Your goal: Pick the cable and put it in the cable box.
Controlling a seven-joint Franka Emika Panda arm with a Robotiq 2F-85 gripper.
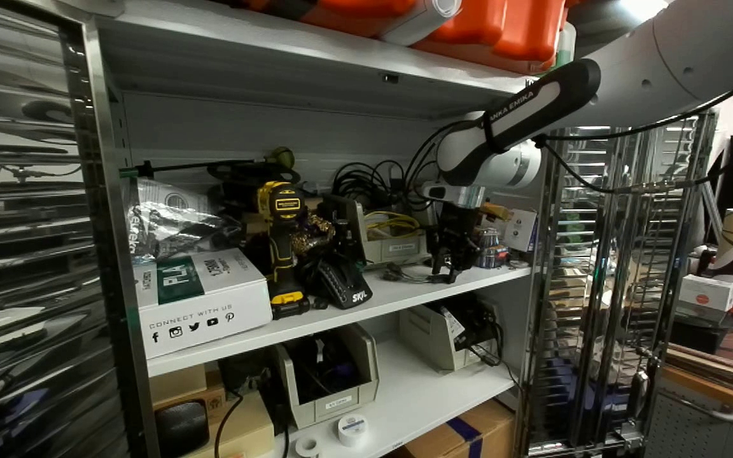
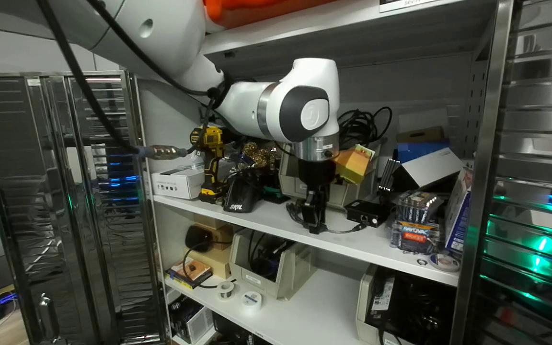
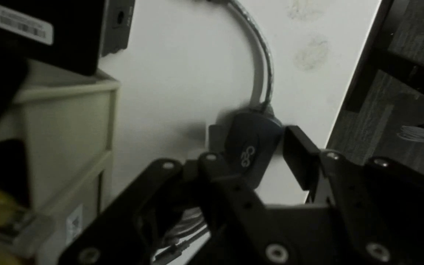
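Observation:
The cable has a dark adapter body marked C2G [image 3: 251,145] and a thin grey cord [image 3: 268,66], on the white shelf. In both exterior views, it shows beside the gripper as a small tangle [image 1: 397,273] and a thin cord [image 2: 345,231]. My gripper [image 3: 252,147] points down at the shelf with its fingers apart, one on each side of the adapter. The gripper also shows in both exterior views [image 1: 446,272] [image 2: 315,227]. Part of the adapter is hidden behind a finger. Grey bins hold cables on this shelf [image 1: 395,254] and below [image 1: 335,407] [image 1: 433,340]; I cannot tell which is the cable box.
A black device [image 2: 367,212] and batteries [image 2: 415,235] stand on the same shelf. A yellow drill [image 1: 282,216], a SKIL charger [image 1: 341,283] and a white box [image 1: 204,299] stand along it. The upper shelf [image 1: 290,38] hangs above the gripper.

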